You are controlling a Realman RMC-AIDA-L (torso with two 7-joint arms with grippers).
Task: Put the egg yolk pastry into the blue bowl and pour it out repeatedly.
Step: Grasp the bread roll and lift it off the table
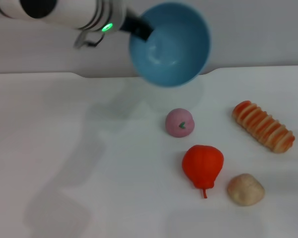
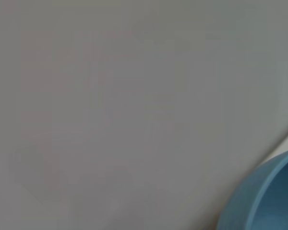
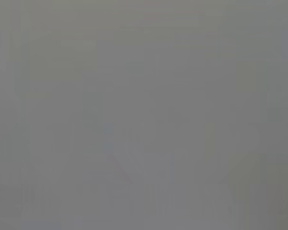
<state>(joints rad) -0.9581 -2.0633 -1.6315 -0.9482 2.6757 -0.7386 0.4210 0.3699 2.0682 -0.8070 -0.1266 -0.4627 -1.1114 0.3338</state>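
Note:
My left gripper (image 1: 139, 27) holds the blue bowl (image 1: 170, 43) by its rim, high above the table at the back and tipped so its empty inside faces me. The bowl's edge also shows in the left wrist view (image 2: 266, 199). The egg yolk pastry (image 1: 245, 189), a pale beige lump, lies on the white table at the front right, far below and apart from the bowl. My right gripper is not in view; the right wrist view shows only plain grey.
A pink ball with a green mark (image 1: 180, 122) lies below the bowl. A red pear-shaped fruit (image 1: 203, 166) lies just left of the pastry. A long orange-striped bread roll (image 1: 262, 126) lies at the right. The white table (image 1: 64, 163) stretches left.

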